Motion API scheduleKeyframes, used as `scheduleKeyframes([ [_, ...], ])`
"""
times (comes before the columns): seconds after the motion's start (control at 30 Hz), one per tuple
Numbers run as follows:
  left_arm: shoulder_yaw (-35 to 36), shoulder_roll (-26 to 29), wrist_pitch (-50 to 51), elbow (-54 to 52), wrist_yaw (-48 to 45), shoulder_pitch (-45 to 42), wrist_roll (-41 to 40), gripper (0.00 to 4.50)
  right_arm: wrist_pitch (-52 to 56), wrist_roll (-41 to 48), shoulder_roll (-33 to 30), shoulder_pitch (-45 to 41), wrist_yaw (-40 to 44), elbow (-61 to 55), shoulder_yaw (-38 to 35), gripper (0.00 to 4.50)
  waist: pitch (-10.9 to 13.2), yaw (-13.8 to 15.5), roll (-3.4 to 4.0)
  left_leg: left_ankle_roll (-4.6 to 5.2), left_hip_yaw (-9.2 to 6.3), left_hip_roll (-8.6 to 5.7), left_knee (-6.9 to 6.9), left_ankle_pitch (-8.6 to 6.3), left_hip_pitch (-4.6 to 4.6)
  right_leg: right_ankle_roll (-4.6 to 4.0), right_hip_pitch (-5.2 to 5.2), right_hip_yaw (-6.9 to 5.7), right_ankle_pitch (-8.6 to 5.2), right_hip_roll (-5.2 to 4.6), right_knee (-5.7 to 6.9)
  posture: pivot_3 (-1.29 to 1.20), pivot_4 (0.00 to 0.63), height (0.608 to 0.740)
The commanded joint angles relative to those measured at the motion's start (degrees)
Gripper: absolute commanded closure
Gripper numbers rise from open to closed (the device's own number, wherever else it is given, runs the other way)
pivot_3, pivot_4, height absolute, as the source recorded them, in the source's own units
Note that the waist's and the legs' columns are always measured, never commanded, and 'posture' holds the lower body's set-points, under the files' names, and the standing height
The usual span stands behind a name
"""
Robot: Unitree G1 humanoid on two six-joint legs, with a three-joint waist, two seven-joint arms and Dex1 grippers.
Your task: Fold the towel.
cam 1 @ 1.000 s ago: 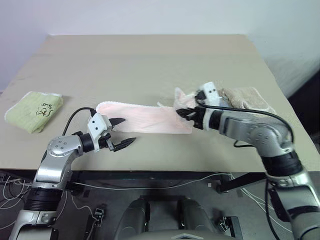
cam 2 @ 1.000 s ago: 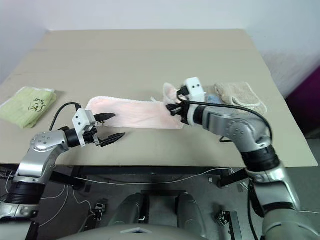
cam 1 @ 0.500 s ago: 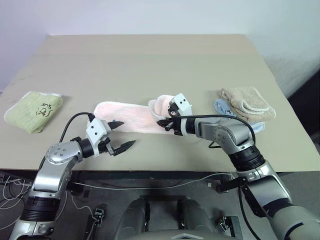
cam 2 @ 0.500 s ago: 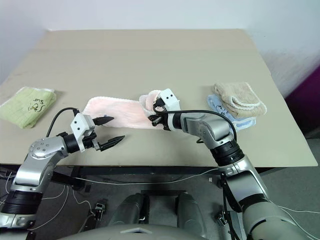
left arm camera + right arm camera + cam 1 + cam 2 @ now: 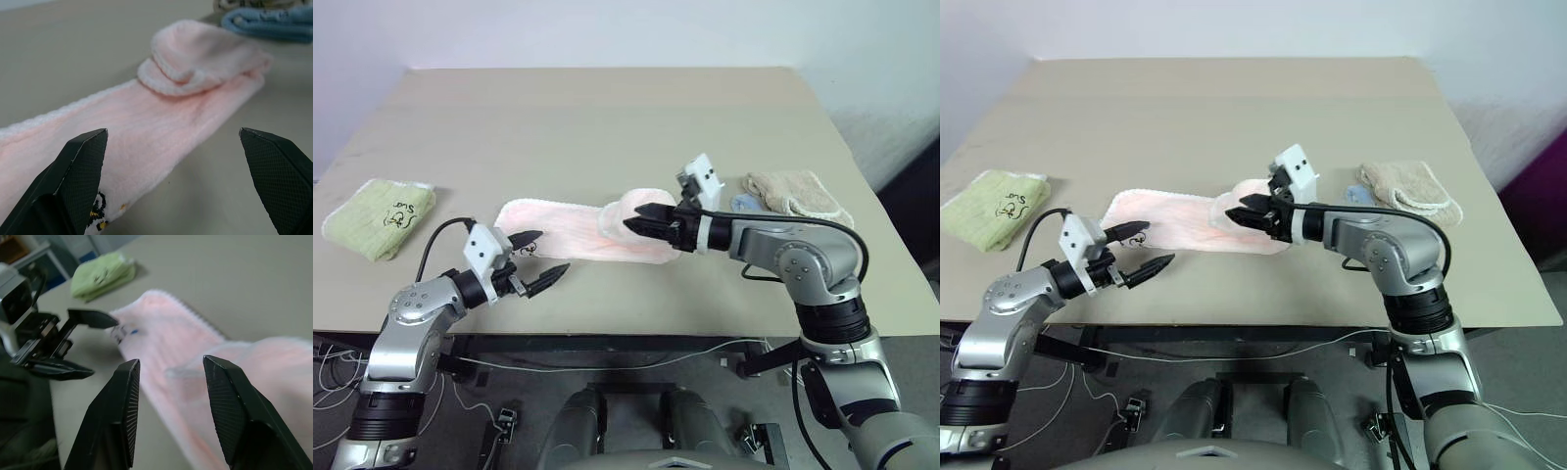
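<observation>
Pink towel (image 5: 582, 230) lies doubled over just beneath the parted right gripper (image 5: 641, 216).

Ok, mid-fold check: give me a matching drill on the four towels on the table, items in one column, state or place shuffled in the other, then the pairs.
Things:
1. pink towel
2. green towel
3. beige towel
4. blue towel

States or places:
A. folded, alone at the table's left side
B. lying under the beige one, an edge sticking out
C. stretched out long, its right end flipped back onto itself
D. folded, at the right side, on top of another towel

Pairs: 1-C, 2-A, 3-D, 4-B
</observation>
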Motion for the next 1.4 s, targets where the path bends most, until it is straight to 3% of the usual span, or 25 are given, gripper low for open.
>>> scheduleKeyframes([
  [0.03,3.5,-2.3,3.6,-3.8,4.4,0.4,-4.8,0.0,-7.9,-5.4,0.4,-3.0,2.1,7.6,0.0,3.24,0.0,-0.1,0.0,0.0,0.0,0.0,0.0,0.0,0.0,0.0,0.0,0.0,0.0,0.01,0.01,0.0,0.15,0.74],
  [0.1,4.4,-3.7,5.3,-4.5,6.4,0.5,-6.2,0.0,-12.0,-8.1,1.7,-4.4,3.7,12.8,1.3,4.0,0.0,-0.1,0.0,0.0,0.01,0.0,0.01,0.0,0.01,0.0,0.01,0.0,0.0,0.02,0.01,0.0,0.15,0.74],
  [0.17,5.6,-5.5,8.0,-5.5,9.9,1.4,-7.7,0.0,-17.1,-11.1,4.5,-6.0,5.2,19.1,2.7,4.47,0.0,-0.3,-0.01,0.0,0.01,0.0,0.0,0.0,0.01,0.0,0.0,-0.01,0.0,0.03,0.01,0.0,0.15,0.74],
  [0.33,6.5,-7.9,11.7,-11.1,15.9,6.5,-8.9,0.0,-25.7,-17.4,9.7,-6.0,9.4,30.0,6.5,4.47,0.0,-0.3,-0.01,-0.01,0.04,0.02,-0.01,0.01,0.01,0.0,-0.05,0.03,0.0,0.07,0.03,0.0,0.15,0.74],
  [0.57,10.0,-11.0,16.4,-14.8,24.4,10.7,-12.0,0.0,-33.3,-26.0,12.1,-2.1,13.2,37.5,12.5,4.47,0.0,0.0,-0.02,-0.02,0.01,-0.04,0.03,0.0,0.01,0.0,0.02,-0.01,0.0,0.02,0.0,0.0,0.15,0.74],
  [0.77,12.5,-14.4,20.3,-17.4,31.5,12.3,-16.3,0.0,-36.1,-26.1,11.9,-0.6,16.3,32.7,10.8,4.47,0.0,0.0,-0.04,-0.03,0.0,-0.02,0.01,0.0,0.08,0.0,0.07,-0.01,0.0,0.04,0.0,0.0,0.15,0.74],
  [1.13,20.5,-23.5,24.6,-16.4,49.0,9.4,-35.4,0.0,-31.3,-19.0,5.1,-1.6,20.4,12.0,3.1,4.47,0.0,0.2,-0.05,-0.04,-0.05,-0.02,0.03,0.0,0.05,0.0,0.09,-0.03,0.0,0.02,-0.05,0.0,0.15,0.74],
  [1.4,20.2,-21.9,28.8,-8.0,56.9,1.8,-42.4,0.0,-30.6,-18.3,4.1,-1.8,18.7,9.6,1.3,4.47,0.0,0.2,-0.06,-0.04,-0.07,-0.04,0.04,0.0,0.06,0.0,0.11,-0.05,0.0,0.04,-0.06,0.0,0.15,0.74],
])
